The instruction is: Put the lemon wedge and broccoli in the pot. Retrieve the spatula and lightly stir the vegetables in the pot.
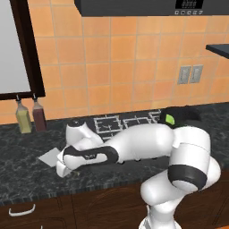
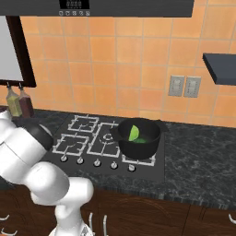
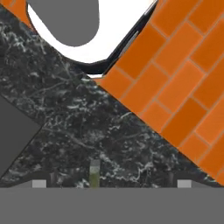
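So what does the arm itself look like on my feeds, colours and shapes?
A glossy white arm of rounded, bulbous segments, with dark grey to black bands at the joints and no loose cables visible. The end effector has two small fingers with pale grey tips, standing wide apart in the hand view.

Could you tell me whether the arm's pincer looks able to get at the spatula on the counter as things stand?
Probably yes. The open pincer hangs low over the counter, right beside the spatula, and nothing lies between them. The hand hides the handle, so the grasp itself is uncertain.
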